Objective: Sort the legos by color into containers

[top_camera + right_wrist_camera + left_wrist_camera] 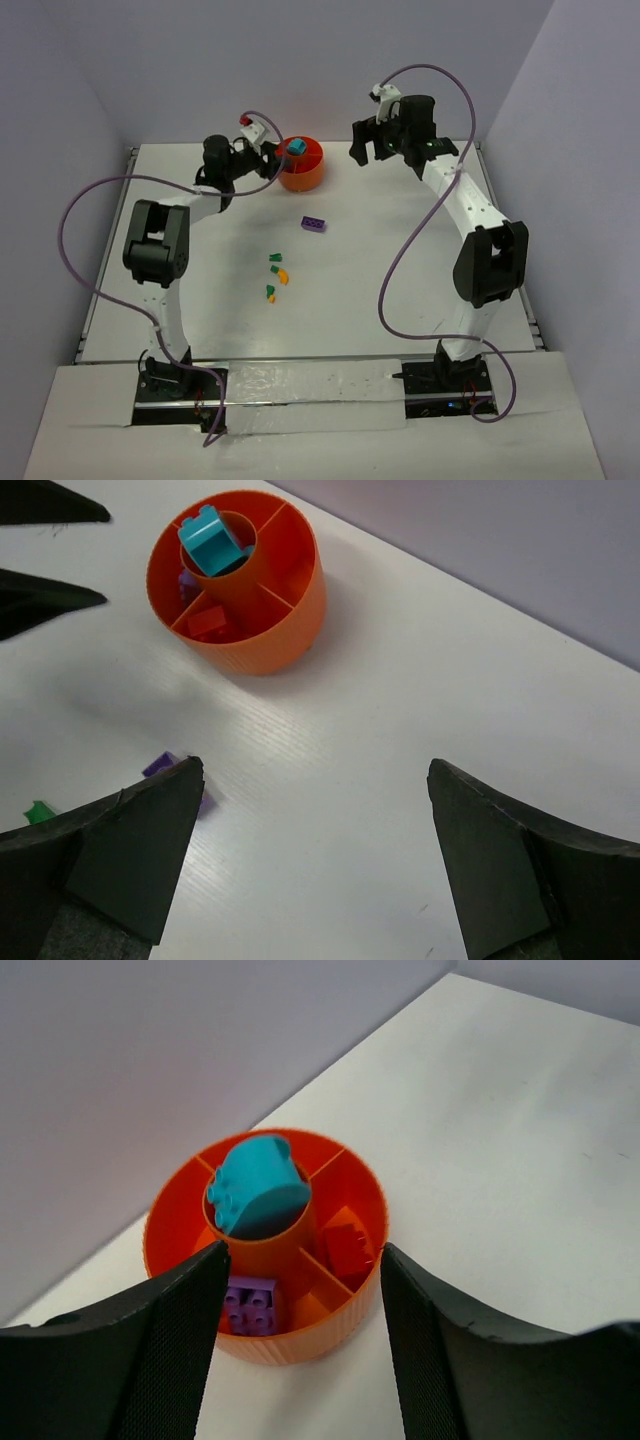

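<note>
From above: the round ribbed orange tub (300, 172) sits far back on the table (340, 305), a glossy teal brick (296, 148) capping its central ring; a flat purple brick (313, 224) and green and orange bits (281, 275) lie loose mid-table; left wrist: my left gripper (302, 1260) is spread wide and empty, the tub showing between its fingers; a studded lilac brick (250, 1305) and a red brick (347, 1245) sit in separate compartments; right wrist: my right gripper (312, 770) gapes empty, well apart from the tub
</note>
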Motion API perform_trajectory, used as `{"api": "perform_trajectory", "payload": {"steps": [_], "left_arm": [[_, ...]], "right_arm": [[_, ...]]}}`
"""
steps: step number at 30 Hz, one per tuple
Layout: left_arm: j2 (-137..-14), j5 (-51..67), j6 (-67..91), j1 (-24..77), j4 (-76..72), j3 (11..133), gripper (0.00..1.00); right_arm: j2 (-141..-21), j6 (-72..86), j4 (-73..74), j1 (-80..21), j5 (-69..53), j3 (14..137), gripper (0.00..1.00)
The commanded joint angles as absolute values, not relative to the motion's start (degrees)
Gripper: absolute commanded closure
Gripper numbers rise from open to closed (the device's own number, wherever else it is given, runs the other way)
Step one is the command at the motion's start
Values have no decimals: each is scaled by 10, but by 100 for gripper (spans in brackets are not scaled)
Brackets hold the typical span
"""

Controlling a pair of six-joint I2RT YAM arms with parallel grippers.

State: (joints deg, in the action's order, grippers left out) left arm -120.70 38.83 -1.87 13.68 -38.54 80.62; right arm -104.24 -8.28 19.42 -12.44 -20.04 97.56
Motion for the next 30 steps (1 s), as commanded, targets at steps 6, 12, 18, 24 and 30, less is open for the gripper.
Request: {"api": "perform_trajectory", "payload": {"steps": [6,12,18,24,30], "left_arm": [[-1093,492,-277,160,93,983,36],[-1186,408,-531,261,449,1155,37],[-1283,248,-623,361,628,1230,36],[-1382,177,-650,399,723,1312,31],[-1423,136,-653,409,710,1327,26]], "right_arm": [[-922,-83,177,-56,-223,894,0],[-881,-92,216,17,-236,859,0],[-831,-107,228,100,-256,800,0],[-805,-115,234,140,-285,763,0],[-798,-120,234,152,-309,738,0]]}}
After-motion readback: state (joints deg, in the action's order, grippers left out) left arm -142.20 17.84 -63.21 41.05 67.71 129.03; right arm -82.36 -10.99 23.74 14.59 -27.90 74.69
